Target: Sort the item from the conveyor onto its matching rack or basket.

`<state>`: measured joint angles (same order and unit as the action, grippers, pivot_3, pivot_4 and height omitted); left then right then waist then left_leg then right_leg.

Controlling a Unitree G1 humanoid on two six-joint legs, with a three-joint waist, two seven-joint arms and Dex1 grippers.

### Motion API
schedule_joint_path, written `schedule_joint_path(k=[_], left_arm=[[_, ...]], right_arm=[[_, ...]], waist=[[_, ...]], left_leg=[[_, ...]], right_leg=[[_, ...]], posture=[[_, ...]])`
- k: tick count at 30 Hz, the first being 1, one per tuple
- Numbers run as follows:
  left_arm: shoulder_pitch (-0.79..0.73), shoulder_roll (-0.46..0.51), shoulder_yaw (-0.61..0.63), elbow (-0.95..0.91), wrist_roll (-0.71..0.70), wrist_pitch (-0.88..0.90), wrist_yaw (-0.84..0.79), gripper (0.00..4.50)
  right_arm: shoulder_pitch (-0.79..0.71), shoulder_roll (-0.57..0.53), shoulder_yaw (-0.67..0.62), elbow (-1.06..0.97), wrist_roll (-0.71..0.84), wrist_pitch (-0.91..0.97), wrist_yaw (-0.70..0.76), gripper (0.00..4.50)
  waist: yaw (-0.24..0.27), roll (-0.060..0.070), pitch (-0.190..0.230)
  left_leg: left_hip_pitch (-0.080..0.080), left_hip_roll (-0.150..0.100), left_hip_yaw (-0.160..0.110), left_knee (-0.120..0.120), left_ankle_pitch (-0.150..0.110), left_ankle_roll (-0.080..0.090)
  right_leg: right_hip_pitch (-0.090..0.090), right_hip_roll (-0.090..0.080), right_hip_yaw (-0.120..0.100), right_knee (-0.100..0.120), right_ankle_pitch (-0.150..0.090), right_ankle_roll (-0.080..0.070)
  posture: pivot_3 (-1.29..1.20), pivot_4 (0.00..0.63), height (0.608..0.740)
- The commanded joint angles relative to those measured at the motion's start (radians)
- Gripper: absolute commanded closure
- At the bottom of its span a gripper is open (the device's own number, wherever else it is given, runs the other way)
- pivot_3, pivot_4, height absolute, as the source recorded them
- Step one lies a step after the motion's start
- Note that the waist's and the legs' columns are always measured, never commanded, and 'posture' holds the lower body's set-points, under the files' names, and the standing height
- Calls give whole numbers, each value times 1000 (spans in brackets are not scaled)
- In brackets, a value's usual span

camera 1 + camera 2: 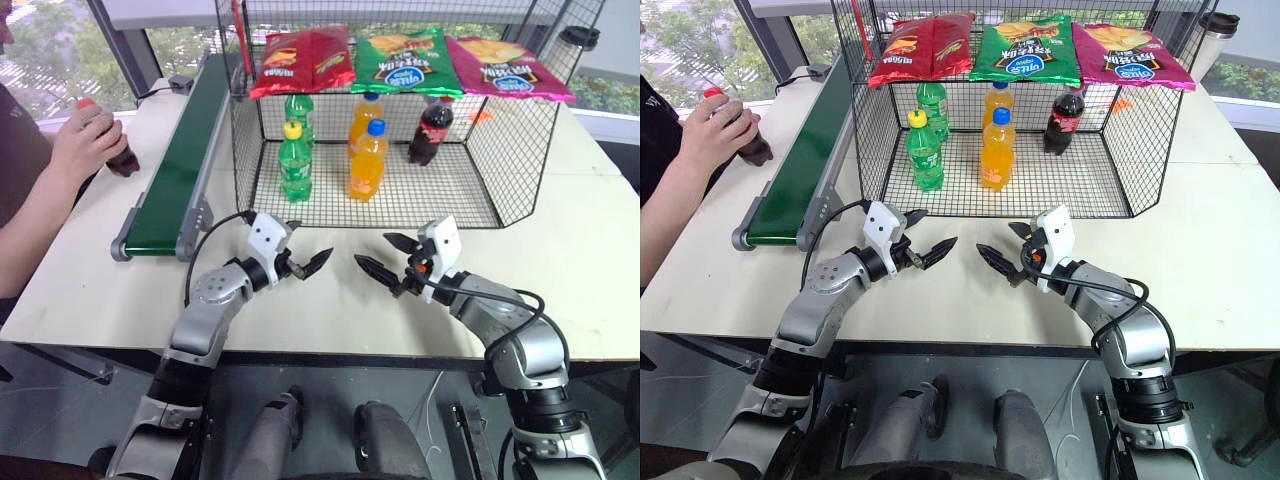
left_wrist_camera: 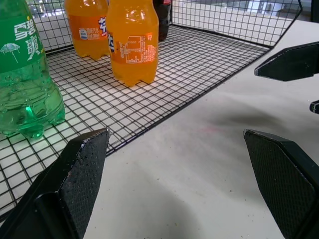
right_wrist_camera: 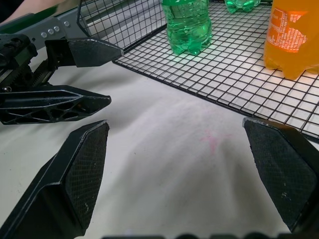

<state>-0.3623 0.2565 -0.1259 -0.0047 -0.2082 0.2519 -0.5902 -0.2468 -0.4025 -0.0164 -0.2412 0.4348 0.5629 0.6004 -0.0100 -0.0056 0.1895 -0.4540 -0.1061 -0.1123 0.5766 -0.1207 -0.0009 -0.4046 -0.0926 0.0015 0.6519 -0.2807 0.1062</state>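
Note:
The item, a small cola bottle [image 1: 121,157] with a red cap, is in a person's hand [image 1: 85,140] on the table, on the left side of the conveyor [image 1: 185,160]. The dark-green belt carries nothing. Right of it stands the wire-mesh basket [image 1: 400,195], which holds two green soda bottles [image 1: 294,165], two orange ones [image 1: 367,160] and a cola bottle [image 1: 430,130]. My left gripper [image 1: 312,240] and right gripper [image 1: 371,249] hover open over the table in front of the basket, tips facing each other, both empty.
Three chip bags [image 1: 400,60] lie on top of the basket. A silver cup with a dark lid [image 1: 578,45] stands at the far right behind it. The person's arm [image 1: 30,215] reaches in over the table's left edge. White tabletop [image 1: 590,260] stretches to the right.

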Motion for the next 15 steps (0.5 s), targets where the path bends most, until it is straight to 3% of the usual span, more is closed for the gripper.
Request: schedule_joint_path(k=[1, 15], left_arm=[[0, 5, 23, -50, -19, -16, -7, 0], [-3, 1, 20, -54, -1, -22, 16, 0]], right_arm=[[-23, -1, -8, -24, 12, -9, 6, 91], [-18, -7, -6, -37, 15, -7, 16, 91]], waist=[[0, 0, 0], [0, 0, 0]], left_leg=[[0, 0, 0, 0, 0, 0], [0, 0, 0, 0, 0, 0]], right_leg=[[0, 0, 0, 0, 0, 0], [0, 0, 0, 0, 0, 0]], posture=[[0, 150, 738], [0, 150, 738]])
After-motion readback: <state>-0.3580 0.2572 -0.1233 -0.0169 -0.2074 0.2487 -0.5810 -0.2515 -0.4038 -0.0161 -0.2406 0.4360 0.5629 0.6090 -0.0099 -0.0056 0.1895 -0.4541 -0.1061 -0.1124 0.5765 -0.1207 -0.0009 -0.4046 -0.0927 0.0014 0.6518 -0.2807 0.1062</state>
